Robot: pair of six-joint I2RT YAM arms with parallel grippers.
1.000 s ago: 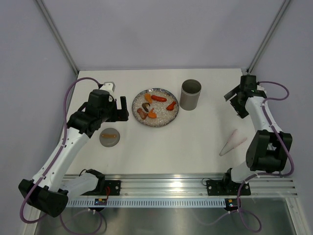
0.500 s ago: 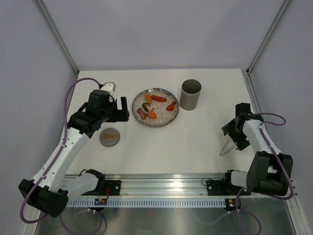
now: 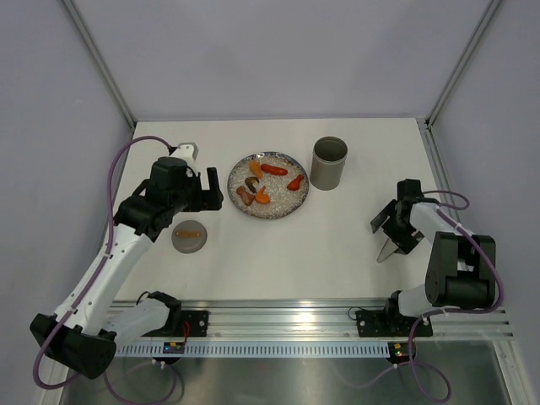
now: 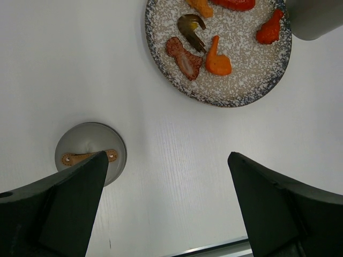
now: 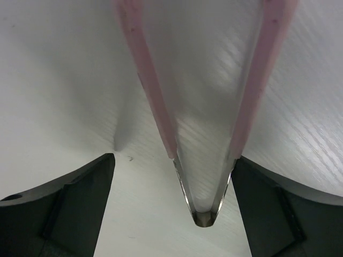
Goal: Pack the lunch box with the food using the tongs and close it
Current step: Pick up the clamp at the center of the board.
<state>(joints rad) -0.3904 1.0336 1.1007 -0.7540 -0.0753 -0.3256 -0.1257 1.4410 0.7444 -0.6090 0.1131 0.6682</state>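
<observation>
The pale pink tongs [image 5: 144, 80] lie on the white table with their closed V end pointing toward the right wrist camera. My right gripper [image 5: 174, 158] is open and straddles that narrow end. Its right finger [image 5: 268, 187] is right at one tong arm, and the left finger stands apart. From above, only the tongs' tip [image 3: 386, 253] shows under the right gripper [image 3: 393, 229]. The grey lunch box [image 3: 329, 163] stands upright and open to the right of a speckled plate [image 3: 283, 201] of food [image 3: 273, 170]. My left gripper [image 3: 209, 190] hangs open and empty above the table.
A flat grey disc with an orange strap [image 3: 189, 236] lies left of the plate, partly behind my left finger [image 4: 64, 203]. The left wrist view also shows the plate [image 4: 241, 80], the food [image 4: 217, 61] and the lunch box's side [image 4: 313, 19]. The table's front rail runs close below.
My right arm swung from the back right corner forward and down onto the tongs, ending with its jaws around the narrow end. The left arm barely moved.
</observation>
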